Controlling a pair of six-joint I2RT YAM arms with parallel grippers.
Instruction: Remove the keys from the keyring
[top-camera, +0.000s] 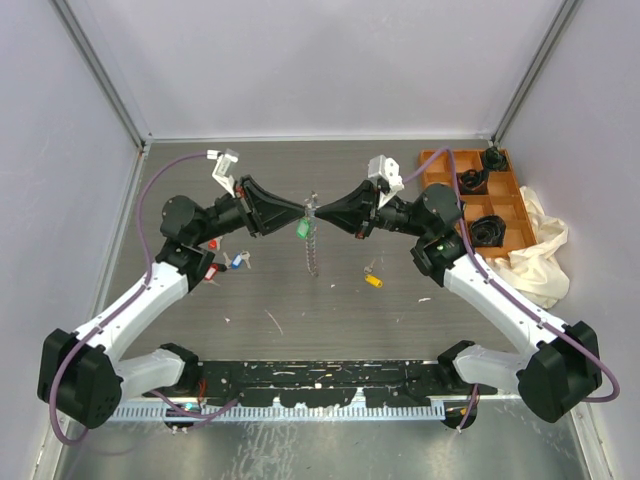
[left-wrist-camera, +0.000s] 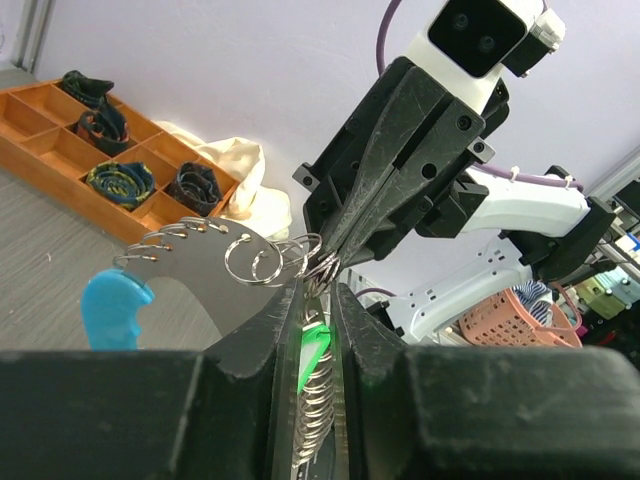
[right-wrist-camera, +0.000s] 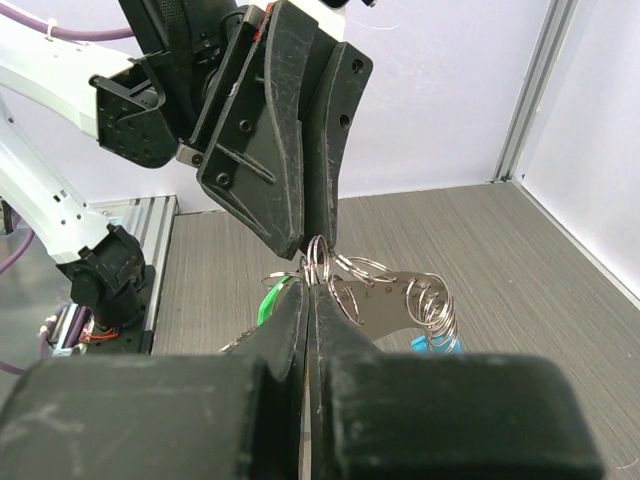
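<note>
Both grippers meet tip to tip above the table's middle. The keyring (top-camera: 312, 255) hangs between them: a curved metal plate (left-wrist-camera: 200, 270) strung with wire rings, plus a light-blue plastic piece (left-wrist-camera: 110, 310). My right gripper (right-wrist-camera: 311, 295) is shut on a ring at the plate's end. My left gripper (left-wrist-camera: 320, 290) is closed narrowly on the same ring cluster from the other side. Between its fingers, a green-headed key (left-wrist-camera: 312, 350) and a stack of rings hang down. The green key (top-camera: 302, 229) dangles just under the fingertips. A blue-headed key (top-camera: 238, 262) lies on the table by the left arm.
An orange compartment tray (top-camera: 500, 200) with dark coiled items stands at the back right, with a crumpled white cloth (top-camera: 545, 250) beside it. A small yellow-headed piece (top-camera: 373, 281) lies on the table under the right arm. Walls close in the left, back and right sides.
</note>
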